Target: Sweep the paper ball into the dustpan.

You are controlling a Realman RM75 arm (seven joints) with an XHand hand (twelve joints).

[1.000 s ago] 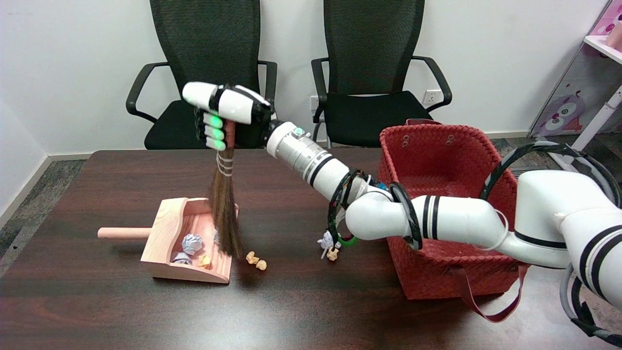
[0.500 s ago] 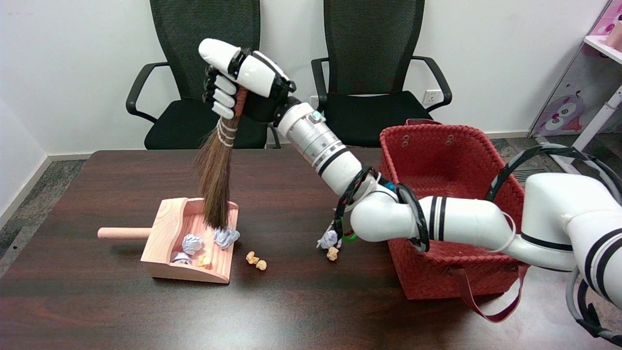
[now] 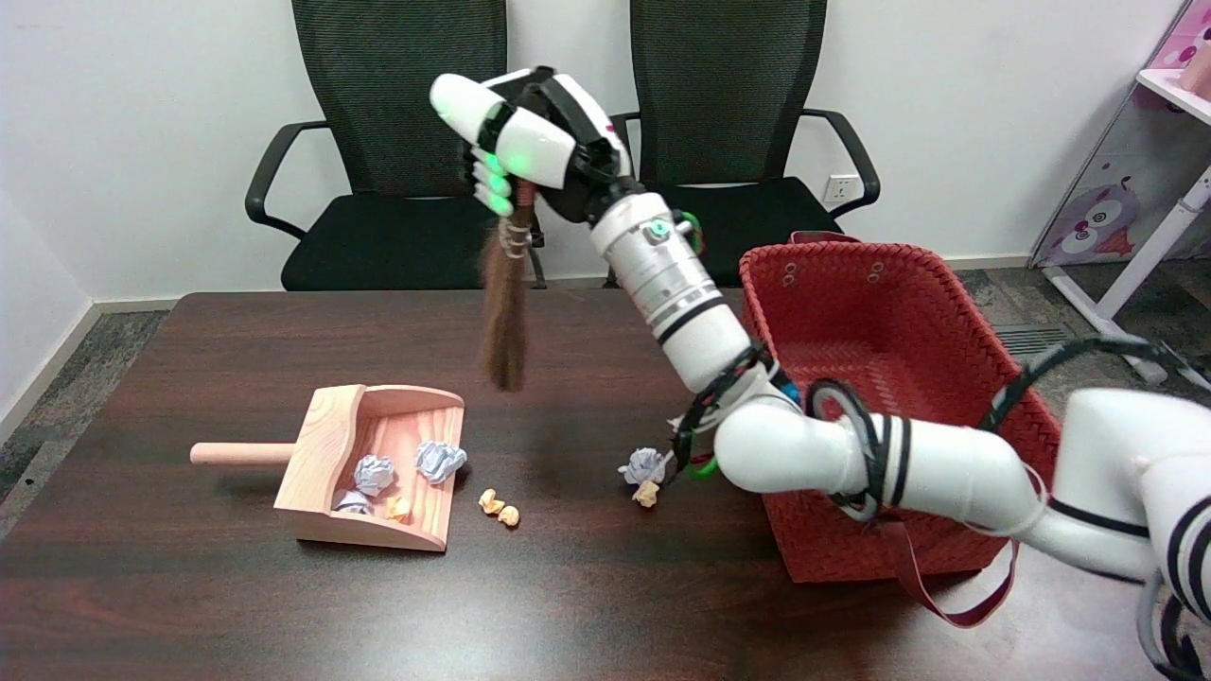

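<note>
Right hand (image 3: 525, 142) — fingers wrapped tight round the handle of the small broom (image 3: 504, 307), which I hold raised in the air, bristles hanging down clear of the table (image 3: 189, 586), above and to the right of the wooden dustpan (image 3: 331, 454). Dustpan holds several paper balls, a white one (image 3: 440, 461) at its open edge — two tan scraps (image 3: 500, 508) lie just outside it, and a white ball (image 3: 644, 465) with a tan scrap rests nearer the red basket (image 3: 851, 312).

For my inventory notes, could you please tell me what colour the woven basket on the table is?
The woven plastic basket is red, clearest in the head view.
</note>
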